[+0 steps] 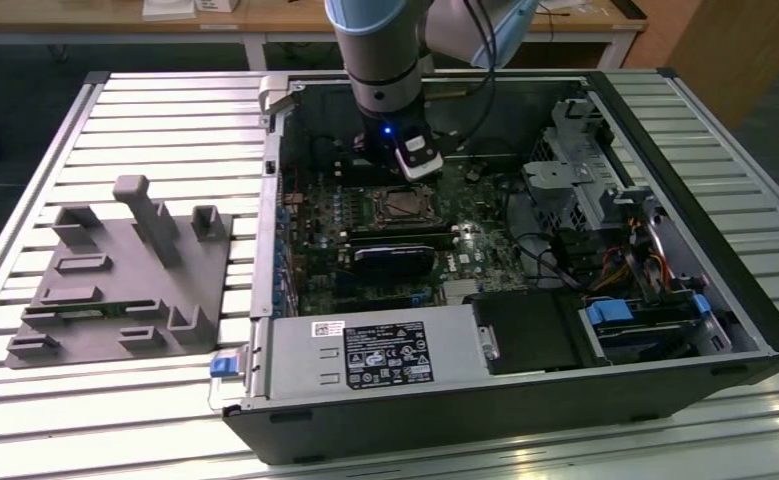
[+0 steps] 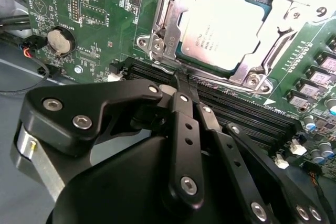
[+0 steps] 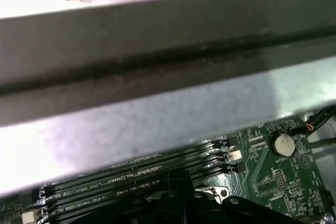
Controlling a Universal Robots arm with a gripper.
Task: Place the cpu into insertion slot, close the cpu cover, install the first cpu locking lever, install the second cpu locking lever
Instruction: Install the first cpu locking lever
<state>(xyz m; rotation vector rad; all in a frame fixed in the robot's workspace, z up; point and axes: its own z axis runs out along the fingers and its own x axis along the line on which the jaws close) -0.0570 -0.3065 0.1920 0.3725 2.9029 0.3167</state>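
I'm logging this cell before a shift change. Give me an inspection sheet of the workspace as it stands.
Surface: slatted metal table carrying an open computer case.
Job's things: the cpu sits in the socket; the cpu cover lies closed around it.
Clutter: a grey moulded fixture on the table, at the exterior view's left of the case.
Grippers: the gripper is shut with nothing seen in it, its tips at the socket's edge by the memory slots.
Cables: a coloured wire bundle inside the case; a black cable along the arm.
Surroundings: wooden furniture behind the table.
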